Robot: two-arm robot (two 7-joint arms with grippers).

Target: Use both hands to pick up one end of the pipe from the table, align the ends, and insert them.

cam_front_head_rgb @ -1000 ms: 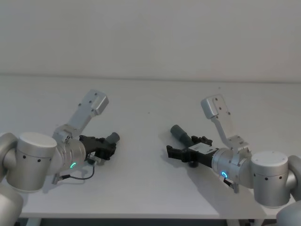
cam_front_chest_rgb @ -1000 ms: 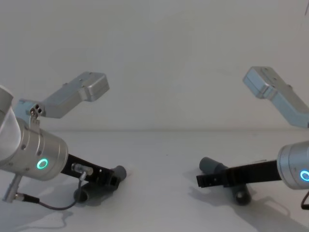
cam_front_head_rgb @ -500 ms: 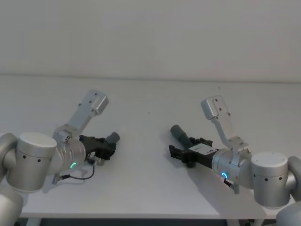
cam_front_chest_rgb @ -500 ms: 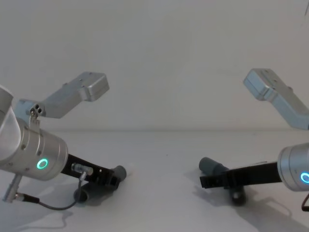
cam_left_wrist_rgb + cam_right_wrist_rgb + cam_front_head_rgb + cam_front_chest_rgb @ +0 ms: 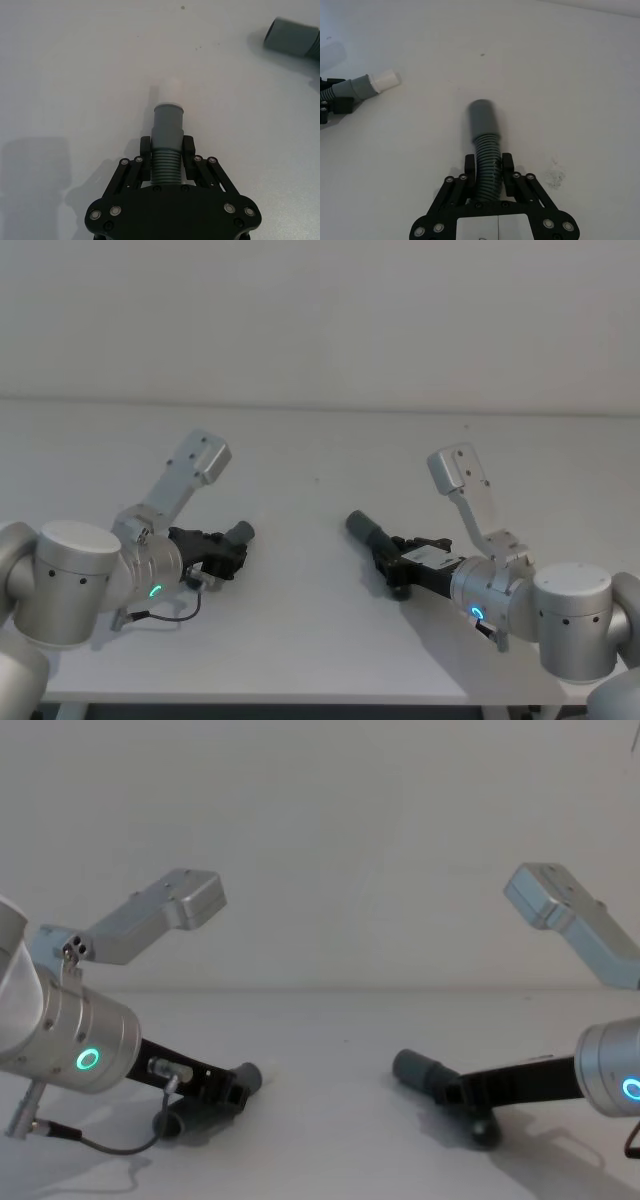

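Observation:
Two dark grey ribbed pipe pieces lie on the white table [image 5: 320, 460]. My left gripper [image 5: 230, 552] is shut on the ribbed body of the left piece [image 5: 166, 165]. That piece's smooth cuff [image 5: 168, 122] sticks out past the fingers and ends in a white tip [image 5: 170, 90]. My right gripper [image 5: 392, 560] is shut on the ribbed body of the right piece [image 5: 486, 155], whose cuff [image 5: 483, 117] points toward the table's middle. From the chest, the two cuffs [image 5: 247, 1075] [image 5: 415, 1070] face each other with a wide gap between them. The right piece's tail [image 5: 483, 1130] touches the table.
A thin grey cable [image 5: 100, 1145] loops above the table under my left wrist. Both silver camera mounts rise above the grippers. Bare white table stretches between the two pipe pieces and behind them to the wall.
My right gripper, open around the right piece before, has shut on it, and the cuff has swung left toward the middle. The left arm has not moved.

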